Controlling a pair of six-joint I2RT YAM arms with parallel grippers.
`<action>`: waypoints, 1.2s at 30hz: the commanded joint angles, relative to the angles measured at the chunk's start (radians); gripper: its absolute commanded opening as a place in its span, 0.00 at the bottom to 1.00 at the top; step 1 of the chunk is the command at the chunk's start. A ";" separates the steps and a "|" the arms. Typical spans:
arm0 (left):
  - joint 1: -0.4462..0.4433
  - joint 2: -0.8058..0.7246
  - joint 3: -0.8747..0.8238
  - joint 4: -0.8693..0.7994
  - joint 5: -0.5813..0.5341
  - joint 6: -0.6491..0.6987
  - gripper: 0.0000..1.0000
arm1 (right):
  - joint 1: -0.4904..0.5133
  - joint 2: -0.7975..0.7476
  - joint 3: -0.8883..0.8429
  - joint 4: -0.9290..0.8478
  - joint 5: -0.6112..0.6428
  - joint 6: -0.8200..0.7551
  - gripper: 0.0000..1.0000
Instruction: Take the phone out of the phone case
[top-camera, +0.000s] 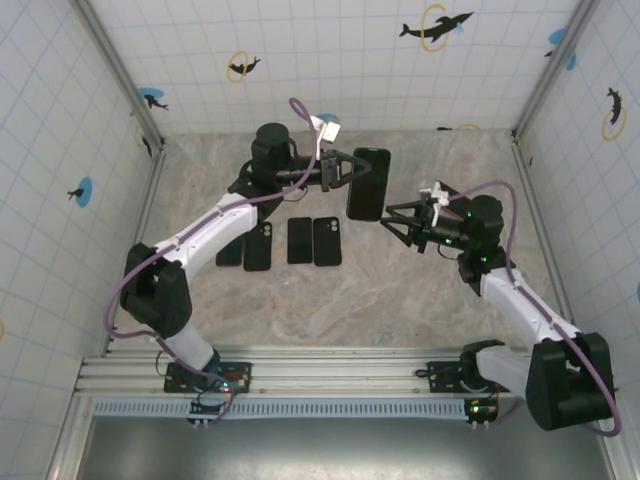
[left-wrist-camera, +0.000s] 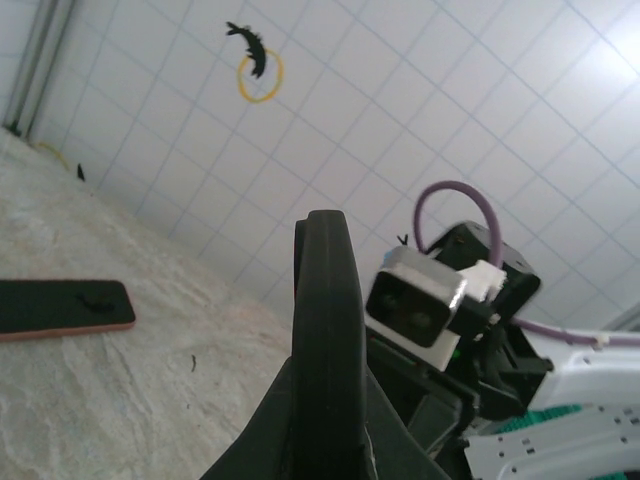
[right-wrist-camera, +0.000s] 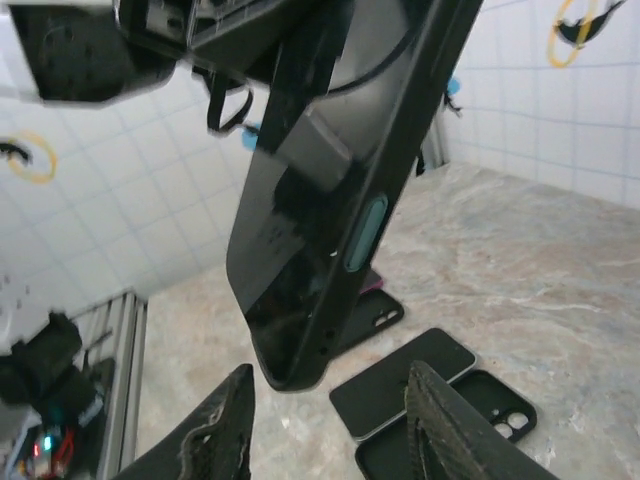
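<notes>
My L fingers (right-wrist-camera: 318, 150) are pressed tight onto the black phone case (top-camera: 369, 183), with one grey pad flat on the screen side. The left gripper (top-camera: 345, 170) pinches it by a long edge and holds it off the table (top-camera: 420, 290), screen up to the top cam. The phone (right-wrist-camera: 300, 260) sits inside the case: dark glass w/ the case rim round it and a teal side button (right-wrist-camera: 365, 235) on the edge. In the L wrist cam the case is edge-on, a thin black strip rising in front of the lens. My right gripper (top-camera: 390, 220) has its fingers (right-wrist-camera: 215, 430) partly open and gripping nothing, tips just beside the case's lower end; I can't tell if they touch it. Its wrist camera (left-wrist-camera: 415, 305) faces mine from just behind the case. Below, a row of dark handsets (top-camera: 300, 240) lies flat on the marbled top, near the L arm; one (right-wrist-camera: 485, 420) shows two camera rings, another (left-wrist-camera: 65, 305) has a pinkish edge. White tiled walls w/ dolphin stickers (top-camera: 435, 25) close in the back and sides.
</notes>
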 joint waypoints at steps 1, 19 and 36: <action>0.010 -0.056 0.001 0.053 0.087 0.066 0.00 | 0.014 0.031 0.071 -0.111 -0.095 -0.158 0.39; 0.011 -0.061 -0.019 0.088 0.125 0.038 0.00 | 0.077 0.071 0.108 -0.002 -0.191 -0.152 0.11; 0.011 -0.057 -0.027 0.094 0.125 0.032 0.00 | 0.081 0.064 0.105 0.049 -0.222 -0.121 0.14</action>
